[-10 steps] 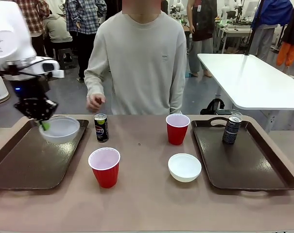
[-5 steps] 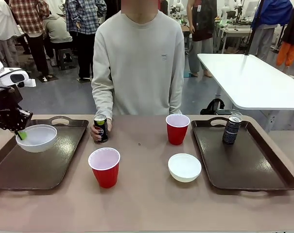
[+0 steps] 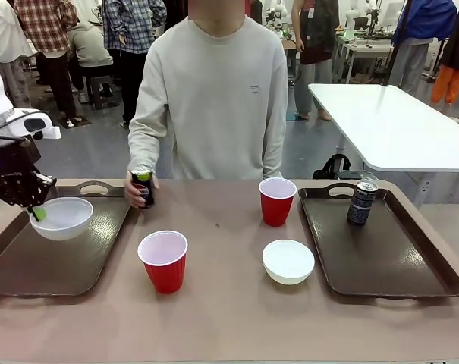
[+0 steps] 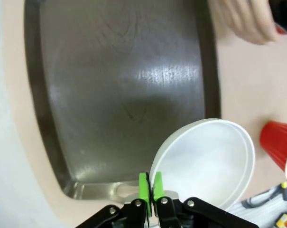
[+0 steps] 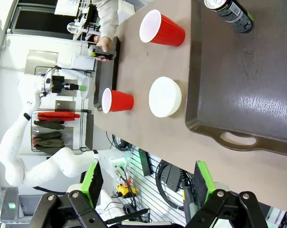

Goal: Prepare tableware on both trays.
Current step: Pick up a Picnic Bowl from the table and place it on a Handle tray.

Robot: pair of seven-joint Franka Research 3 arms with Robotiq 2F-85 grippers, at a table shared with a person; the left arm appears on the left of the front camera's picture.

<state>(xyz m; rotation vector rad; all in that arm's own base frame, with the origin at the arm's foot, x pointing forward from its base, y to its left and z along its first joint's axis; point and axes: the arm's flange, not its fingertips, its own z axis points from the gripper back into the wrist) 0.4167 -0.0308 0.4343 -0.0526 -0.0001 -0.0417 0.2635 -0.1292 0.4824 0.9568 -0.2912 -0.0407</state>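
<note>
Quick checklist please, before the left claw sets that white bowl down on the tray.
1. Grip: ok. The left claw is shut on the rim of the bowl.
2. Bowl over the target: ok. It is above the near half of the left tray.
3. Bowl touching the tray floor: cannot tell.
4. Person's hand apart from the bowl: ok. It holds a can at the tray's far right corner.
5. Right claw out of the way: ok. It is open, at the near edge of the table by the right tray.
</note>
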